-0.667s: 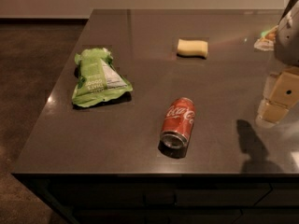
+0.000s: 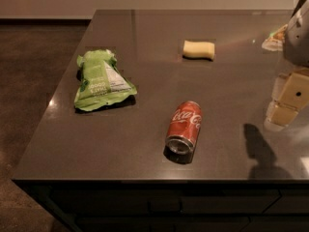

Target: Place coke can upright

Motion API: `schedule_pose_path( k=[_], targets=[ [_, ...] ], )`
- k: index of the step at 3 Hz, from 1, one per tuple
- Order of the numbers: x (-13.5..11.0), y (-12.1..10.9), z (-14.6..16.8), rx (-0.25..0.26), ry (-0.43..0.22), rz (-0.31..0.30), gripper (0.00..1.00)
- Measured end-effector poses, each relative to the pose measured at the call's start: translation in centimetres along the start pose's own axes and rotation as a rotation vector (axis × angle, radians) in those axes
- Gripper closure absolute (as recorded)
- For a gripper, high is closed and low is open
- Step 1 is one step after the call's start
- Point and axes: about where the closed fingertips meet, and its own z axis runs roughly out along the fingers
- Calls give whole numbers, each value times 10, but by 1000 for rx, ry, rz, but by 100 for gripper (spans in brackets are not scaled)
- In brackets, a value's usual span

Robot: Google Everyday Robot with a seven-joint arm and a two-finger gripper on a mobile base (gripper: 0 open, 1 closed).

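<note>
The red coke can (image 2: 184, 126) lies on its side on the dark table (image 2: 145, 57), near the front edge, with its silver end facing the camera. My gripper (image 2: 286, 104) is at the right edge of the view, hanging above the table well to the right of the can, apart from it. It holds nothing that I can see. Its shadow falls on the table below it.
A green snack bag (image 2: 101, 80) lies flat at the left of the table. A pale yellow sponge (image 2: 198, 50) lies at the back middle. My gripper's other finger shows at the far right. The table's front and left edges drop to a dark floor.
The gripper has not moved; the can, bag and sponge have not moved.
</note>
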Motion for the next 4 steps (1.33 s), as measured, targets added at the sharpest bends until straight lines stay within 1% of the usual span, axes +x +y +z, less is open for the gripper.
schedule_pose_path(
  k=[1, 2, 3, 4],
  targets=[
    [-12, -2, 4, -24, -30, -57, 0],
    [-34, 0, 21, -78, -76, -182, 0],
    [-58, 13, 48, -136, -138, -382, 0],
    [-77, 29, 68, -162, -154, -554, 0]
  ],
)
